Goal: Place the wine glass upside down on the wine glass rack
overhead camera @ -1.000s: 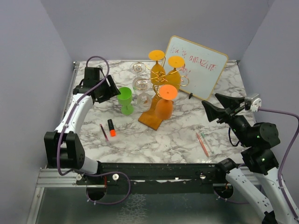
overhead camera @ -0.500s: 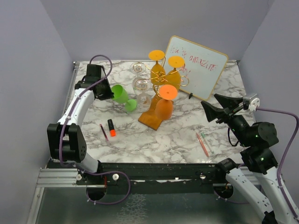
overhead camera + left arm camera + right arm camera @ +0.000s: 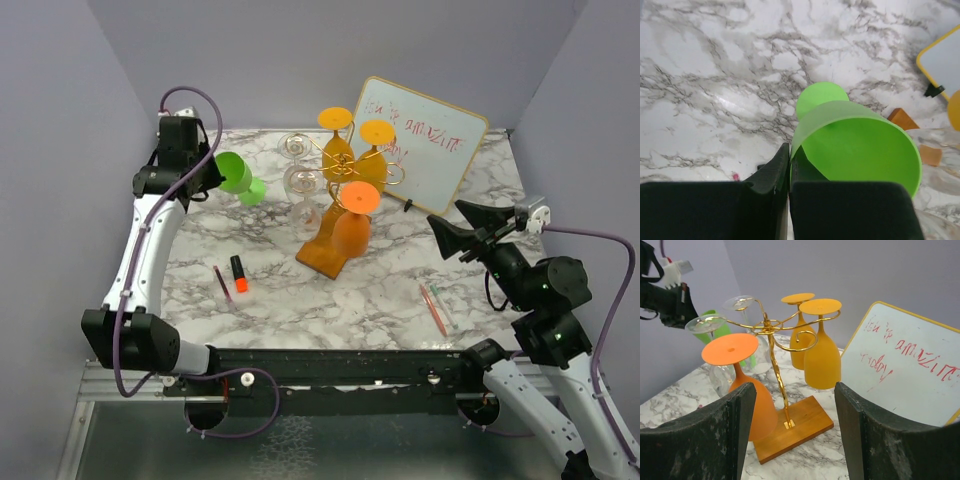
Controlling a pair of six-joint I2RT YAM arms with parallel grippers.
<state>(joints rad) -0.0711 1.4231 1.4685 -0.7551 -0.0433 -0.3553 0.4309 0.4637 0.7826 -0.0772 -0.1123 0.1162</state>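
While three orange glasses point(image 3: 352, 232) hang, one green glass point(image 3: 235, 173) is gripped.

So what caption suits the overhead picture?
Left gripper holds a tilted green wine glass by its rim, left of the gold wine glass rack.

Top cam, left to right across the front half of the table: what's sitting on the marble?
red pen → orange highlighter → wine glass rack (its wooden base) → two pens lying together
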